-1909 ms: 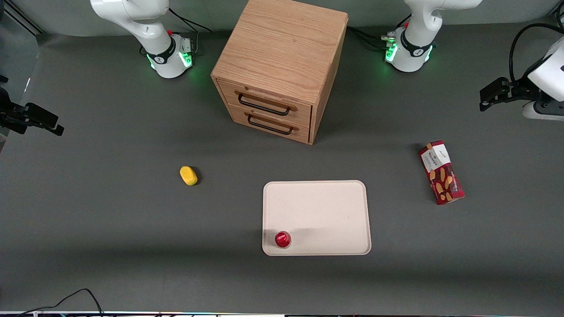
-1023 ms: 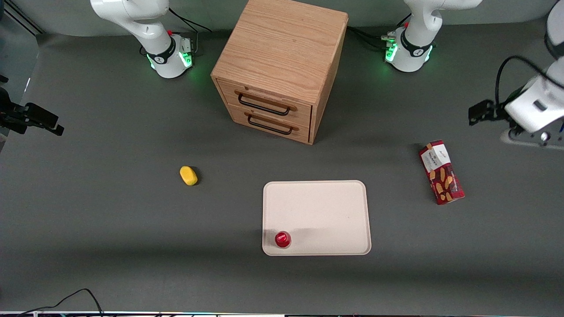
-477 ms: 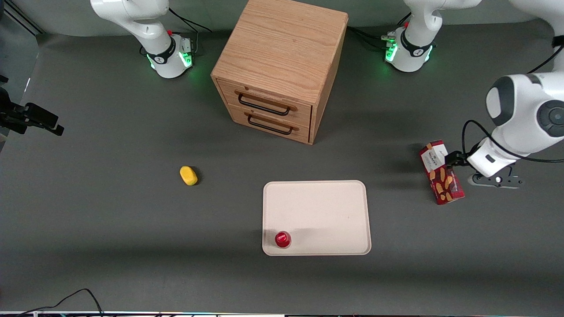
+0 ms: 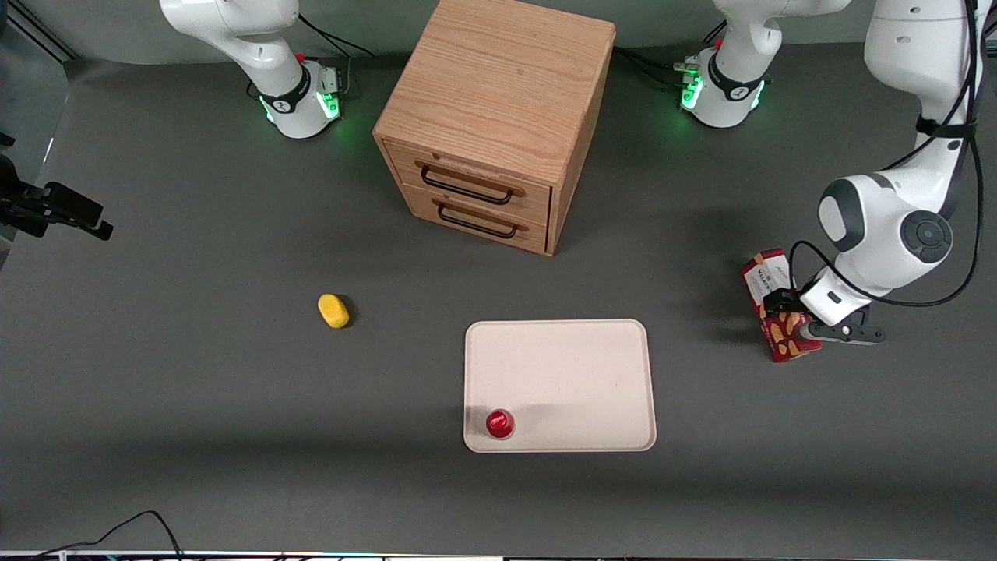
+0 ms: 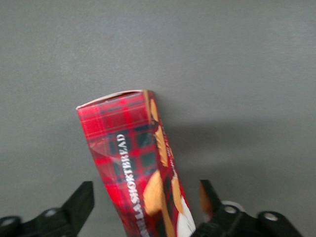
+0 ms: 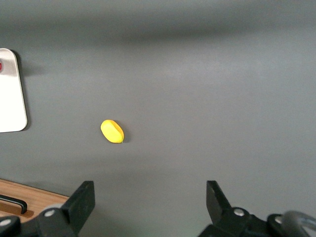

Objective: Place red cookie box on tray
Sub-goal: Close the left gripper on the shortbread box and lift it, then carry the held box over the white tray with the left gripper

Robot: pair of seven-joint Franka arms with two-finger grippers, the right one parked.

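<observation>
- Straddling the box (image 5: 143,168) with my gripper (image 5: 145,207), I have one finger on each long side because the box lies flat on the table (image 4: 234,389) and its narrow width is the only span I can close across.
- The fingers (image 5: 79,202) are spread wide, and neither appears to touch the cardboard; a clear gap shows on one side, a thin one on the other. I hold nothing.
- In the front view my gripper (image 4: 787,312) sits over the middle of the box (image 4: 767,273), a sensible place for a balanced lift.
- The box rests toward my end of the table, well apart from the tray (image 4: 576,366).
- A small red cap (image 4: 499,423) stands in one corner of the tray, so I judge the bare middle is where the box should land.
</observation>
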